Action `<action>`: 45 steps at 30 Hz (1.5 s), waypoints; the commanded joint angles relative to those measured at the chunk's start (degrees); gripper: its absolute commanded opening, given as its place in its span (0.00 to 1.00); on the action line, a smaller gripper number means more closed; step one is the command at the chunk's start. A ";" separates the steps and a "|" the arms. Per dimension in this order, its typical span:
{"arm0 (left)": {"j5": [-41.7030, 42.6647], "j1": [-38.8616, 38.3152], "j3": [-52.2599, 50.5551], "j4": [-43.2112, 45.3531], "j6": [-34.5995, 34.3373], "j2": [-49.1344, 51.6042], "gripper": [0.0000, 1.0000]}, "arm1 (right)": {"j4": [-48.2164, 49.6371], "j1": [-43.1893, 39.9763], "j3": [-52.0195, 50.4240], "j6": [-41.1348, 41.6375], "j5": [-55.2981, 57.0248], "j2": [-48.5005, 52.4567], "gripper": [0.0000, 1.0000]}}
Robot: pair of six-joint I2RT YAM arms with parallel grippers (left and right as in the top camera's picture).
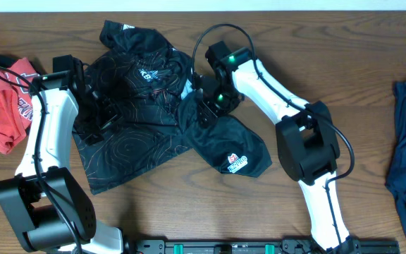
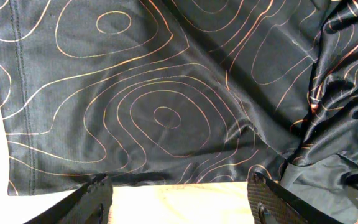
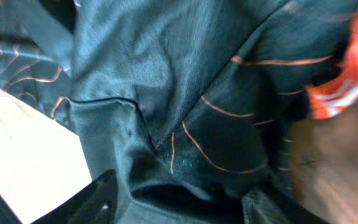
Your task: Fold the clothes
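The jersey (image 1: 136, 134) lies crumpled, half spread out, mid-table (image 1: 189, 212). The left gripper (image 2: 179, 182) stands open at its hem, holding nothing. The right gripper (image 3: 182, 193) has jersey cloth bunched between its fingers (image 3: 101, 199), but I cannot tell whether it grips.

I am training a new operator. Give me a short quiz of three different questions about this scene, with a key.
1. True or false: the jersey already lies neatly folded.
2. The other garment on the left gripper's side is: A red, B blue, C green.
3. Fill in: the left gripper's jaws stand ___.
Key: 1 false; 2 A, the red garment; 3 open.
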 commanded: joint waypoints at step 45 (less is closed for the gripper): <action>1.03 -12.55 -2.03 -4.55 2.01 0.17 0.71 | -0.15 -22.47 -0.52 3.56 8.26 -11.89 0.01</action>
